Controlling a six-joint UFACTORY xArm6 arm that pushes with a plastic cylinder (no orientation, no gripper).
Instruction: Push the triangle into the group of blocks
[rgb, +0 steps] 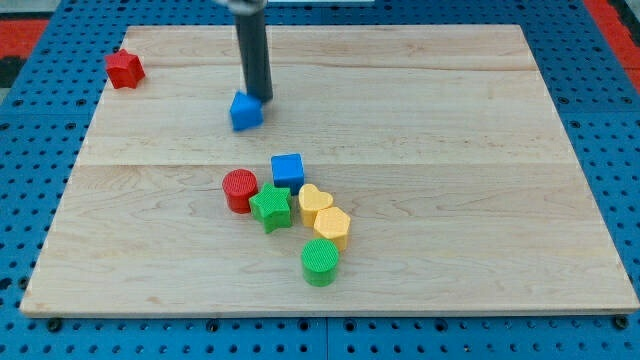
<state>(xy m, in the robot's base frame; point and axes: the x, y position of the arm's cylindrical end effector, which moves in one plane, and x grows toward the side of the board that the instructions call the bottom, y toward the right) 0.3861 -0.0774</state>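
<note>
A blue triangle block (245, 111) lies on the wooden board (450, 150), left of centre in the upper half. My tip (260, 98) touches its upper right side. Below it, toward the view's bottom, sits a group of blocks: a blue cube (288, 169), a red cylinder (239, 189), a green star (271, 208), a yellow heart (314, 201), a yellow hexagon (332, 227) and a green cylinder (320, 262). The triangle is well apart from the group.
A red block (124, 69) of unclear shape sits at the board's top left corner. The board rests on a blue perforated table (40, 180).
</note>
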